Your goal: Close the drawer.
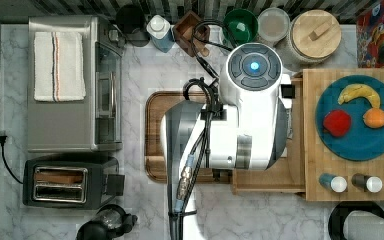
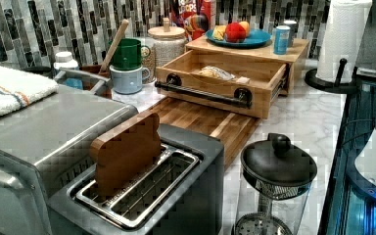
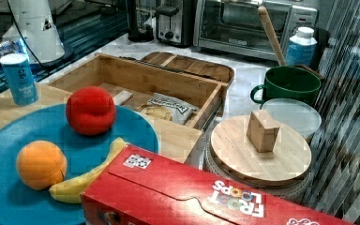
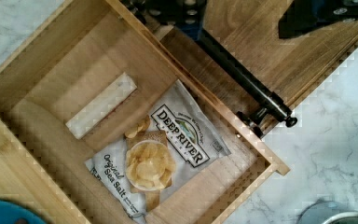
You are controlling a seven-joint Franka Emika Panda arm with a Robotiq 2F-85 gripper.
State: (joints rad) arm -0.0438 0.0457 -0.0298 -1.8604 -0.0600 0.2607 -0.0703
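Wrist view: drawer open, gripper over its handle

Look at the wrist view and you see the drawer (image 4: 74,70) pulled out of its light wooden box (image 2: 279,61), with a bag of chips (image 4: 161,151) and a small pale wrapped bar (image 4: 101,105) lying on its floor. The black bar handle (image 4: 242,79) runs along the drawer's front wall. The gripper (image 4: 256,14) sits above that handle; you can see 2 dark parts of it well apart, and it is part open, well clear of the handle.

In the left view the drawer's front hangs over a darker wooden tray (image 2: 200,122) on the marble counter (image 2: 313,117). In the top view, from the box's middle, the drawer lies at 9 o'clock, mostly under the white arm (image 1: 250,105). A blue plate (image 1: 360,145) with 3 fruits rests on top of the box.
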